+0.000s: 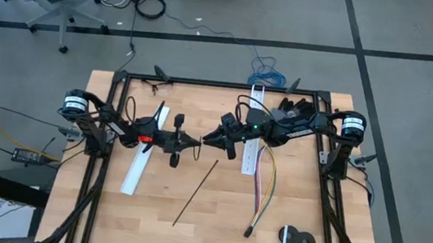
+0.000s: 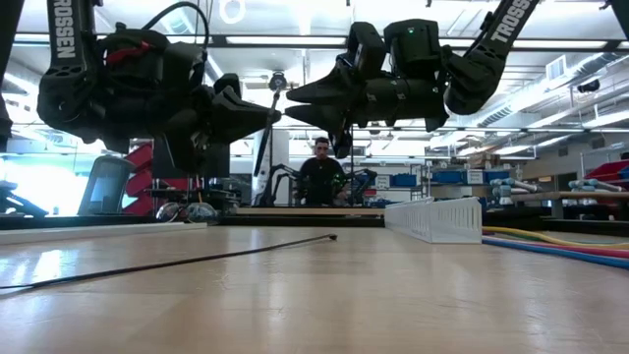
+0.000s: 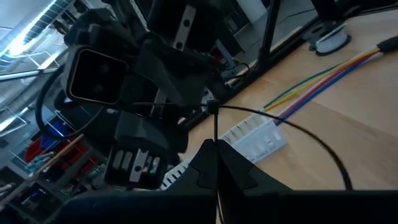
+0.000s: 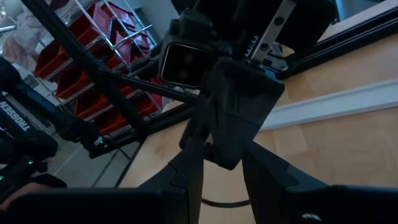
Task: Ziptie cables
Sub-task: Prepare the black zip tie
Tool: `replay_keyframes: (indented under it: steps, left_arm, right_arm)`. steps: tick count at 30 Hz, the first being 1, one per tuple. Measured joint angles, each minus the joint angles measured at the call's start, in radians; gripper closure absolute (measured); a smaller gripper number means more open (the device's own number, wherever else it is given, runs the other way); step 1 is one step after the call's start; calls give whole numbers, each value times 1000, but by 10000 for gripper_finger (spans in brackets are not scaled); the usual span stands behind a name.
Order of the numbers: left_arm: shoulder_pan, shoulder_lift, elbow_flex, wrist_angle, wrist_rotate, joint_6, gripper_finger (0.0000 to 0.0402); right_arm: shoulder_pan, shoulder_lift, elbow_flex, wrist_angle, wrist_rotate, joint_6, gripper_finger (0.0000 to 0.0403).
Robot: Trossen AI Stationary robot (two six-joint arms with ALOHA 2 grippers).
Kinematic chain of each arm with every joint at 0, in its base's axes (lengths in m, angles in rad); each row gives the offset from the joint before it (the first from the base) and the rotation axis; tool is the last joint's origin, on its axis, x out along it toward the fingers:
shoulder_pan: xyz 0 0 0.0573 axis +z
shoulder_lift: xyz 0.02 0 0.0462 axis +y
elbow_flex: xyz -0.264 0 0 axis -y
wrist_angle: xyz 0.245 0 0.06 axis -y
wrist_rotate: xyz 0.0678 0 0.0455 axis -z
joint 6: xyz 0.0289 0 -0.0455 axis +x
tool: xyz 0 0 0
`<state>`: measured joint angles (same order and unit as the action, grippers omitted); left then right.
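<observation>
I see a thin black ziptie clamped in my left hand; my right hand meets it, fingers slightly apart. Colourful cables lie loosely bowed a little right of the table's middle.

- The cables: thin yellow, blue, purple and pinkish wires lying loose on the tabletop toward four o'clock, running lengthwise and joined at a small dark end nearest six o'clock.
- A ziptie: a thin black strip lying straight and flat, slanted, near the middle.
- Another ziptie: a thin black strip curved in the air above the tabletop, near twelve o'clock of centre.
</observation>
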<state>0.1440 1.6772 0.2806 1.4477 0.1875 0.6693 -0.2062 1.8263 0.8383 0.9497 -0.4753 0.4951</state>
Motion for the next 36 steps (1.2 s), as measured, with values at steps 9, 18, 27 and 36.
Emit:
replay_keyframes:
  steps: [9,18,27,36]
  left_arm:
    - [0,0,2,-7,0,-20,400]
    - [0,0,75,-134,0,-26,400]
    - [0,0,79,-128,0,-22,400]
    - [1,0,79,-140,30,-52,400]
  right_arm:
    - [0,0,0,63,9,0,304]
    - [-2,0,0,53,5,-1,311]
    - [-2,0,0,27,-12,-49,387]
    - [-36,-1,0,21,22,-158,402]
